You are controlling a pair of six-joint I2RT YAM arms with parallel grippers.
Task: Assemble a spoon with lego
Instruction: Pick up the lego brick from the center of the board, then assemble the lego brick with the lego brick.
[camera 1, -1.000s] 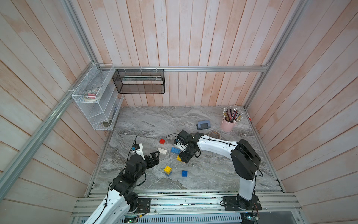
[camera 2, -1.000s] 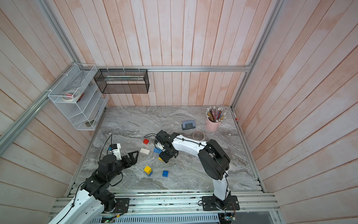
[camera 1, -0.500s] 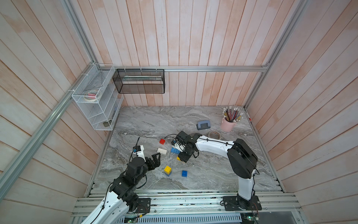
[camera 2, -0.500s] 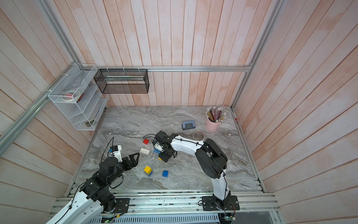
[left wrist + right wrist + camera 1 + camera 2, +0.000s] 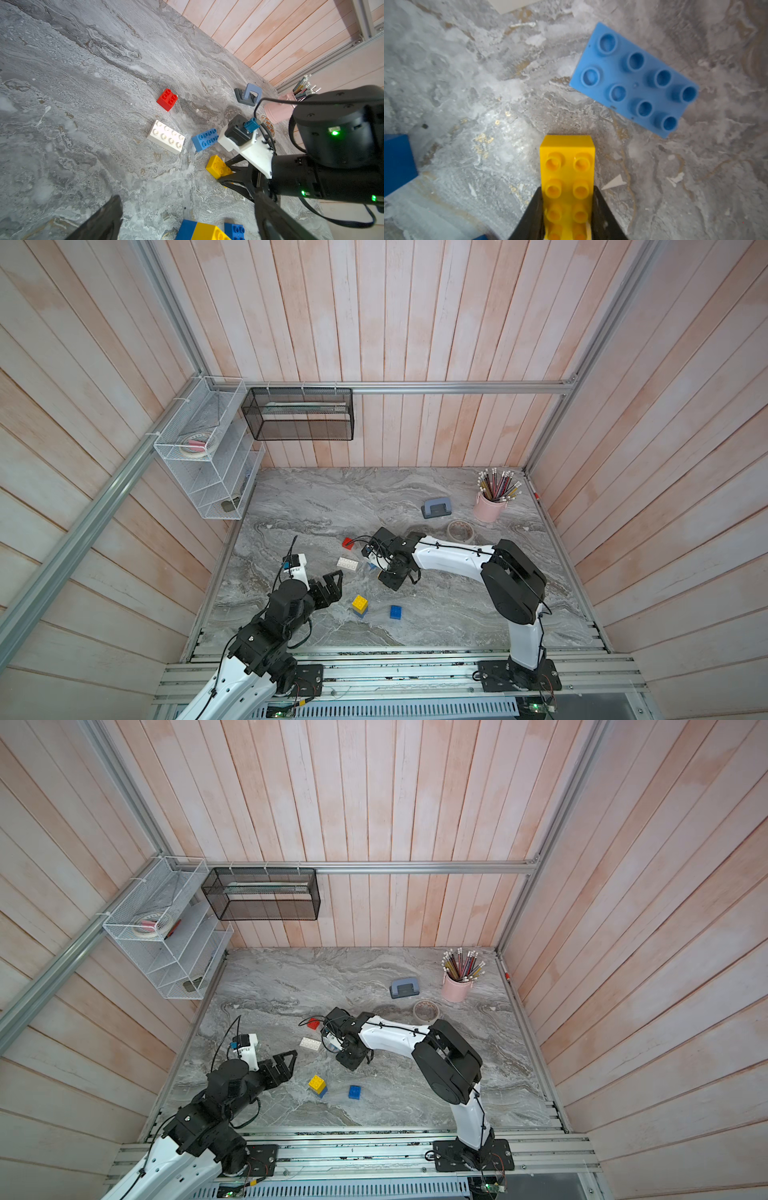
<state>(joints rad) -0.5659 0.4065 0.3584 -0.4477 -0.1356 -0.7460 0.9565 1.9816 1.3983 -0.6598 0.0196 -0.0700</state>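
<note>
Compared with one second ago, the right pincer [image 5: 568, 199] has shut on the long yellow studded plastic brick [image 5: 566, 162]. It grips the two long sides at the back half, so the front studs stick out free.

Going from the left: the left pincer [image 5: 334, 587] hangs wide and holds nothing, nearer to the robot than the long white studded plastic brick [image 5: 347, 563]. The small yellow square brick stacked on a blue one [image 5: 359, 606] stands also on the near side of the white brick. The small square red brick [image 5: 348, 542] lies just behind the white brick. The long light-blue brick [image 5: 204, 139] lies just right of it, and the gripped yellow brick is close beside that one. No spoon is joined yet.

I judge that the step is to lift the yellow brick. It should rise straight and level, because a sideways drag can push the light-blue brick.

Behind the white brick the grey marble tabletop [image 5: 332, 497] is open. On the near side the metal front rail [image 5: 395, 653] closes the room.
</note>
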